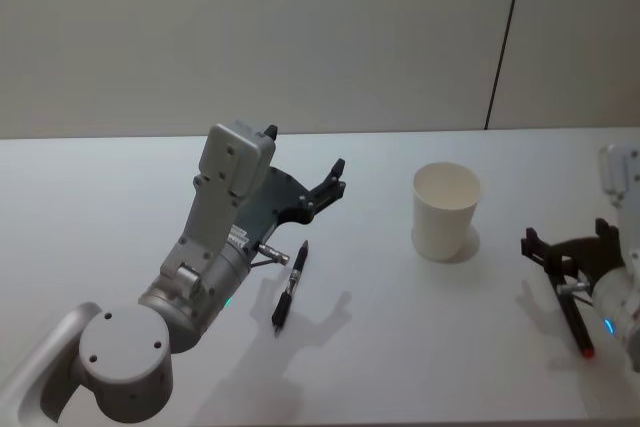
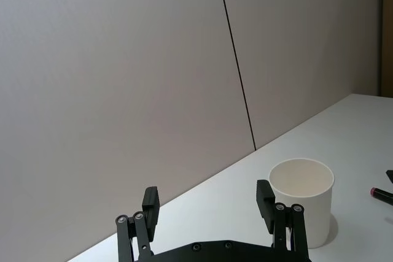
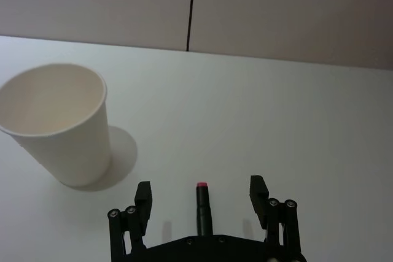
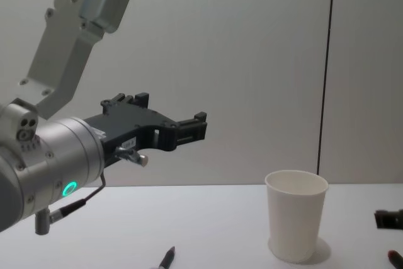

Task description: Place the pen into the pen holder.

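A black pen (image 1: 290, 287) lies on the white table, just below my raised left gripper (image 1: 330, 187), whose fingers stand open and hold nothing. The pen holder, a white paper cup (image 1: 446, 209), stands upright right of centre and looks empty. In the left wrist view the left gripper (image 2: 209, 197) hangs in the air with the cup (image 2: 302, 207) ahead of it. A second pen with a pink end (image 3: 201, 204) lies on the table between the spread fingers of my right gripper (image 3: 200, 189), untouched by them. The right gripper (image 1: 566, 242) is low at the table's right side.
The white table (image 1: 120, 197) runs back to a plain grey wall with a dark vertical seam (image 1: 505, 37). Bare tabletop lies between the black pen and the cup and along the front edge.
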